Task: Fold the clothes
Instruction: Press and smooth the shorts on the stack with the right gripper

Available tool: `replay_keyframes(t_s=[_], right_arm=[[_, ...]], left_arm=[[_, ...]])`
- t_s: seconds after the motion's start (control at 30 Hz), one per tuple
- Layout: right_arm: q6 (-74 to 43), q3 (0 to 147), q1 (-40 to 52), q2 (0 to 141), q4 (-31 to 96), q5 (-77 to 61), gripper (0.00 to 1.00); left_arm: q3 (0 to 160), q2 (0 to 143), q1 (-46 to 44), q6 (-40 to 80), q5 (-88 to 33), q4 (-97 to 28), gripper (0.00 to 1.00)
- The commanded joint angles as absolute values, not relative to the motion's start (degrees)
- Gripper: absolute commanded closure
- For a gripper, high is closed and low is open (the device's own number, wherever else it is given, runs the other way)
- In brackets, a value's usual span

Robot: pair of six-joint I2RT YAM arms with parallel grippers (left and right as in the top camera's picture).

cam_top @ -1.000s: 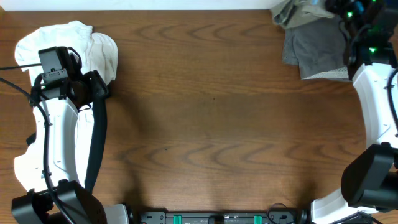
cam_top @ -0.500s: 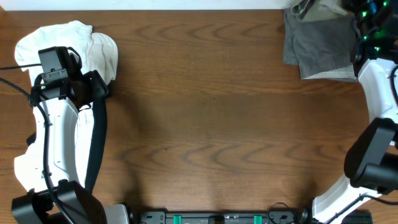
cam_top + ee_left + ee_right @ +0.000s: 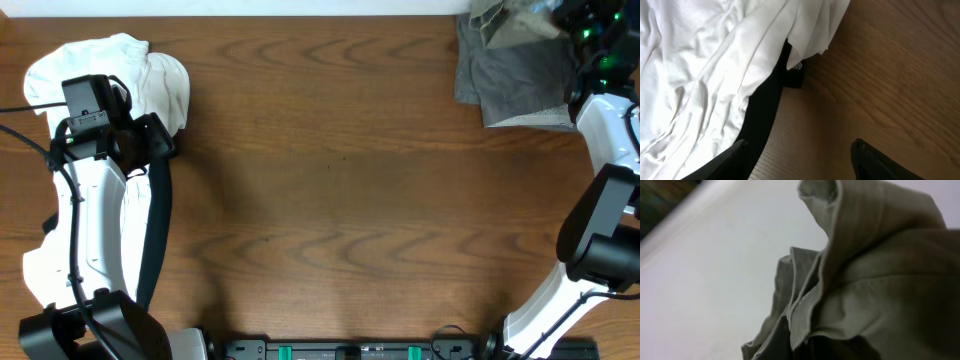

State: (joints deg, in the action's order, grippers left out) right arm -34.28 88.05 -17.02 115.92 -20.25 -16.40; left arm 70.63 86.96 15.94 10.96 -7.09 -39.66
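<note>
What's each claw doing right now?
Left claw: open, empty, beside the T-shirt.
Right claw: closed on the khaki shorts.

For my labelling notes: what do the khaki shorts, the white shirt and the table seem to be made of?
The shorts: likely woven cotton, matte; stitched hem, stiff folds. The shirt: thin soft knit, probably cotton; fine wrinkles. The table: wood or wood-look laminate; brown grain.
</note>
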Motion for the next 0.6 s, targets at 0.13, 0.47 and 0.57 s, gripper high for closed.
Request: replay_keyframes(t_s=[0.13, 0.47, 0.57], right_arm=[[-33.8, 89.9, -18.5, 115.9, -12.2, -20.1, 0.99], [-35.3, 89.9, -21.9, 115.7, 7.6, -21.6, 0.99], [-35.1, 89.9, -23.1, 115.7, 13.6, -22.6, 0.92]], left_arm=[[70.2, 87.2, 15.3, 11.7, -6.8, -39.8, 0.34], [70.2, 87.2, 15.3, 11.7, -6.8, -39.8, 0.34], [70.2, 87.2, 15.3, 11.7, -6.8, -39.7, 0.34]])
